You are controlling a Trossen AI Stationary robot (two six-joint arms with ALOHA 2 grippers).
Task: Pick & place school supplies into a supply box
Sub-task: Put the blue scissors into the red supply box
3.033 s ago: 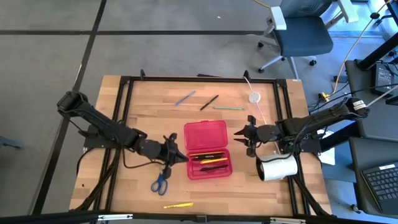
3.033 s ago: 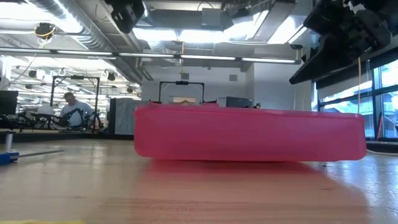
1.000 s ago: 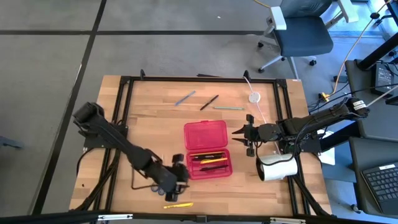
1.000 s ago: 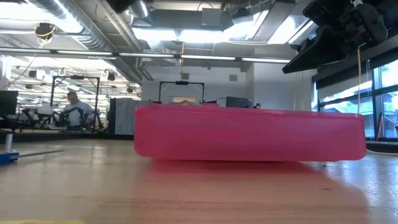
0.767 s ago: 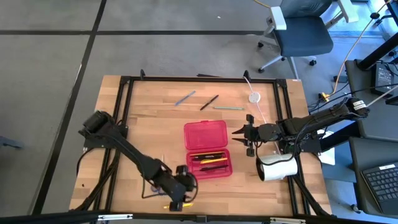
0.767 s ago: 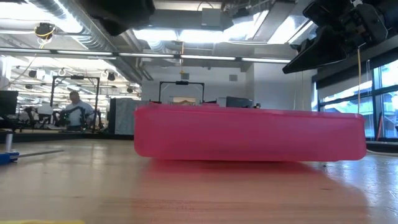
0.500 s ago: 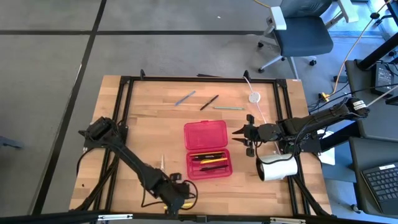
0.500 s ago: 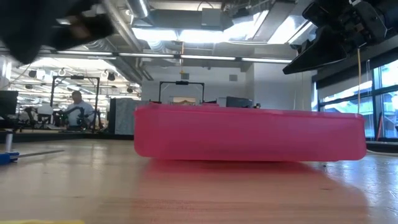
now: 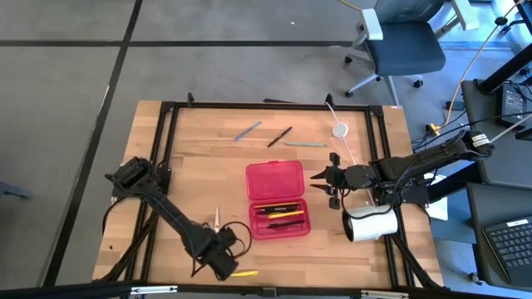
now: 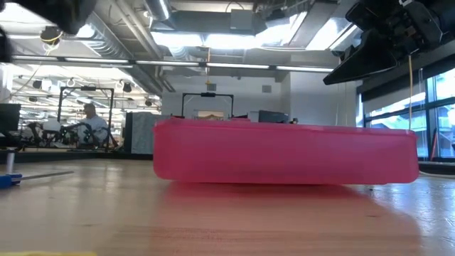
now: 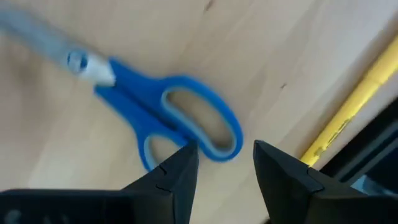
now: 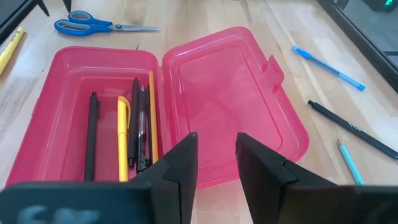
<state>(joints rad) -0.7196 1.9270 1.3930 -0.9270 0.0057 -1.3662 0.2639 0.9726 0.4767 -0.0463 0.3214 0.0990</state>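
The left tool [image 11: 225,155] hangs low near the front edge of the desk [image 9: 191,149], its two fingers a bit apart and empty, just over the blue scissors [image 11: 134,102] beside a yellow pen [image 11: 354,106], while the right tool [image 12: 216,149], a little open and empty, sits by the open red box [image 12: 99,53].

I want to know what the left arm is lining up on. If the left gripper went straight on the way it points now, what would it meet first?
Most likely the blue-handled scissors: the left gripper is open with one handle loop right ahead of its fingers. The yellow pen lies off to one side. Depth is unclear.
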